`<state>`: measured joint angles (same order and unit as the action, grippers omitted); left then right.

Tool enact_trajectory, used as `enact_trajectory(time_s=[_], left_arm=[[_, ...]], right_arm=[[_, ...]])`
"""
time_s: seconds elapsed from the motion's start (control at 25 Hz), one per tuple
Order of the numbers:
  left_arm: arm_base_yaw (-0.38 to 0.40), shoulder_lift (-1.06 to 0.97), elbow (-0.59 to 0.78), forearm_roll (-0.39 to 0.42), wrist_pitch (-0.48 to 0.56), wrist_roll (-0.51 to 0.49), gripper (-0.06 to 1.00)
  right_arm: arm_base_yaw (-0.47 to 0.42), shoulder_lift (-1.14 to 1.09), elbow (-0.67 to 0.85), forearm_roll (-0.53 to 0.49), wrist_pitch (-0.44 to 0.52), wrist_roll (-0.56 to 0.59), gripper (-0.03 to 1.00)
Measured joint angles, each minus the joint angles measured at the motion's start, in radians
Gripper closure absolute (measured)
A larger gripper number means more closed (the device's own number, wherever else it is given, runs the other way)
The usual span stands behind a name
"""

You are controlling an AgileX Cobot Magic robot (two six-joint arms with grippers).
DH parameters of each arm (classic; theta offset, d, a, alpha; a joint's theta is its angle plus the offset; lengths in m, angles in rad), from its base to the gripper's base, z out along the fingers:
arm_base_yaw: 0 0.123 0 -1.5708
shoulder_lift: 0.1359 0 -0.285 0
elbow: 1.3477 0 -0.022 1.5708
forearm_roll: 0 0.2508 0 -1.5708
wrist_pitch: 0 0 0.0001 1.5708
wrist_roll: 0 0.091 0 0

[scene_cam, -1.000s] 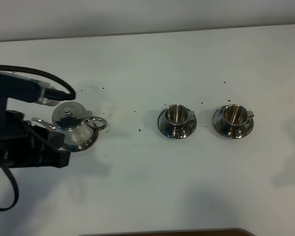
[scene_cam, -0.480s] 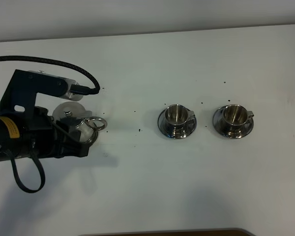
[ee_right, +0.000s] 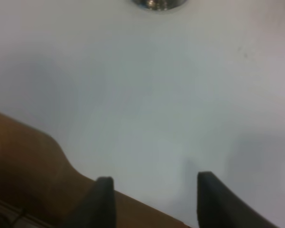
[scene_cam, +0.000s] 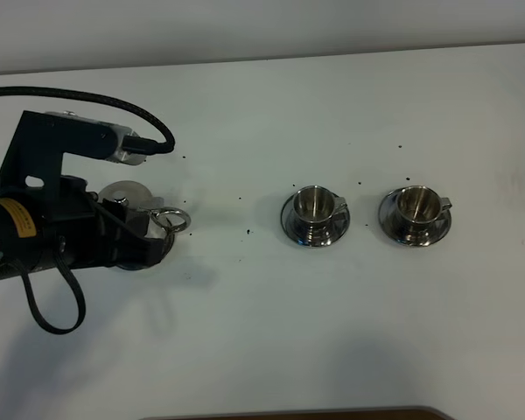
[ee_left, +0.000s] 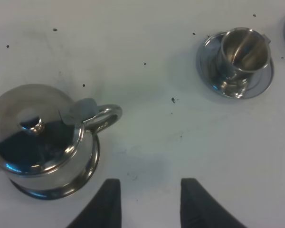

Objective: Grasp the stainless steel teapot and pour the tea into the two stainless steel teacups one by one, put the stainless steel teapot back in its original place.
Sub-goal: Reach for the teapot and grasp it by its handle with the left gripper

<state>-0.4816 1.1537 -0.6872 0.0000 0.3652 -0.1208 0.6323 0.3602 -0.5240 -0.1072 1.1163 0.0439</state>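
The stainless steel teapot (ee_left: 38, 137) stands at the table's left on a round steel disc (ee_left: 83, 175), lid on, with its loop handle (ee_left: 106, 117) pointing toward the cups. In the high view my left arm covers most of the teapot (scene_cam: 125, 194). My left gripper (ee_left: 150, 183) (scene_cam: 155, 243) is open well above the table, still short of the handle, and holds nothing. Two stainless steel teacups (scene_cam: 315, 204) (scene_cam: 416, 203) stand on saucers at mid-table; the nearer cup (ee_left: 240, 47) also shows in the left wrist view. My right gripper (ee_right: 154, 179) is open over bare table and is out of the high view.
Small dark specks (scene_cam: 248, 232) dot the white table (scene_cam: 271, 324) between teapot and cups. A black cable (scene_cam: 96, 109) loops over my left arm. In the right wrist view the table's front edge and brown floor (ee_right: 23, 161) lie close, with a steel rim (ee_right: 156, 4) at the frame's border.
My left arm has moved right from the table's left edge and now hangs over the teapot. The bit of the right arm at the right edge has left the high view.
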Motion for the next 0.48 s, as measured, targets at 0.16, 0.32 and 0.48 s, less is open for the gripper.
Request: enact_trajectory(time_s=[0.16, 0.32, 0.48], left_arm=[[0.000, 0.000, 0.000, 0.000, -0.001, 0.000, 0.58], [0.000, 0.000, 0.000, 0.000, -0.002, 0.001, 0.58], [0.000, 0.000, 0.000, 0.000, -0.002, 0.001, 0.58]], right_arm=[[0.000, -0.004, 0.000, 0.001, -0.001, -0.001, 0.57], [0.000, -0.009, 0.000, 0.001, -0.001, -0.001, 0.57], [-0.013, -0.010, 0.000, 0.001, -0.001, -0.003, 0.57]])
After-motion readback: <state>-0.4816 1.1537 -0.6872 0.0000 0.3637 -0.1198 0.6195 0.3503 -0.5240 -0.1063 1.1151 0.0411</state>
